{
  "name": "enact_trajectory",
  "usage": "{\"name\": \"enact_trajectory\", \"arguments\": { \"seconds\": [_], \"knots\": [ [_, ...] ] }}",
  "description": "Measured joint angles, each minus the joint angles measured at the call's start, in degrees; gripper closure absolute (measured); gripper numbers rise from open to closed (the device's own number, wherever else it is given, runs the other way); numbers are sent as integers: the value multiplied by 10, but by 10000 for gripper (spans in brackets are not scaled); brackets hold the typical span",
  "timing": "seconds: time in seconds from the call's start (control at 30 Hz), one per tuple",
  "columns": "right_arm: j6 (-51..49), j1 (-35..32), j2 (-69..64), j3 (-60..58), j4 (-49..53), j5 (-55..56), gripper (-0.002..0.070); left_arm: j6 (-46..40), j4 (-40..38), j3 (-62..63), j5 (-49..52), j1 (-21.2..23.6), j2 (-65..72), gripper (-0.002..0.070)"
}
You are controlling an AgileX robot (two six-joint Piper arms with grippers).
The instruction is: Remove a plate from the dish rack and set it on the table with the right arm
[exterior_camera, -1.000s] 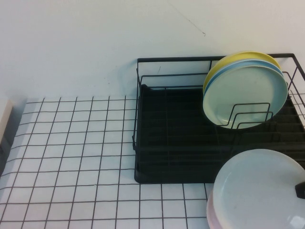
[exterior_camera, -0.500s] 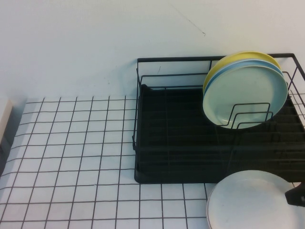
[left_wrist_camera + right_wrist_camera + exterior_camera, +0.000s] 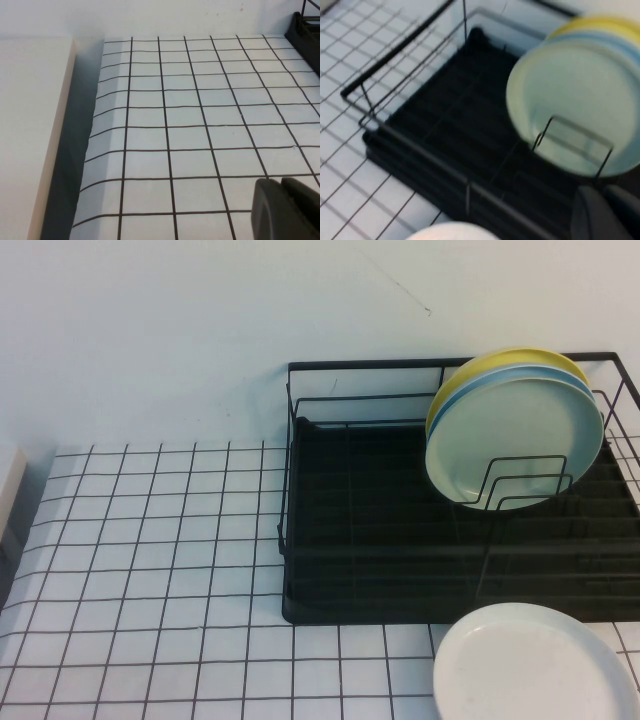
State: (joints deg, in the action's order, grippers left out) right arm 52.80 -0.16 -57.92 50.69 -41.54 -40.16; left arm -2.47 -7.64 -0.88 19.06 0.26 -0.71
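Observation:
The plain white plate [image 3: 535, 665] lies flat on another plate on the gridded table [image 3: 150, 560], just in front of the black wire dish rack [image 3: 380, 540]; its rim also shows in the right wrist view [image 3: 452, 231]. No gripper touches it. My right gripper [image 3: 602, 192] is shut and empty, hovering over the rack's [image 3: 445, 130] front right part; it is out of the high view. My left gripper [image 3: 280, 182] is shut and empty low over the table [image 3: 190, 100], far left of the rack.
A mint-green plate [image 3: 520, 440] stands upright in the rack's back right loops, with a blue plate [image 3: 470, 385] and a yellow plate [image 3: 500, 358] behind it. A pale block [image 3: 30, 125] borders the table's left edge. A white wall runs behind.
The white plate came down and toward me onto another plate on the table in front of the rack. The right gripper let it go and left the high view.

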Motion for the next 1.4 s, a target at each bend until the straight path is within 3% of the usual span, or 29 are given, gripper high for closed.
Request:
{"name": "enact_trajectory", "arguments": {
  "seconds": [0.17,0.33,0.63,1.13,1.4],
  "knots": [
    [49,0,117,-18,0,92,668,0,0,0,0,0,0,678],
    [87,0,186,-116,0,205,673,0,0,0,0,0,0,678],
    [91,0,187,-307,-79,374,677,2,0,0,0,0,0,678],
    [91,0,181,-332,-347,422,678,2,0,0,0,0,0,678],
    [130,0,181,-332,-376,441,678,2,0,0,0,0,0,678]
  ]
}}
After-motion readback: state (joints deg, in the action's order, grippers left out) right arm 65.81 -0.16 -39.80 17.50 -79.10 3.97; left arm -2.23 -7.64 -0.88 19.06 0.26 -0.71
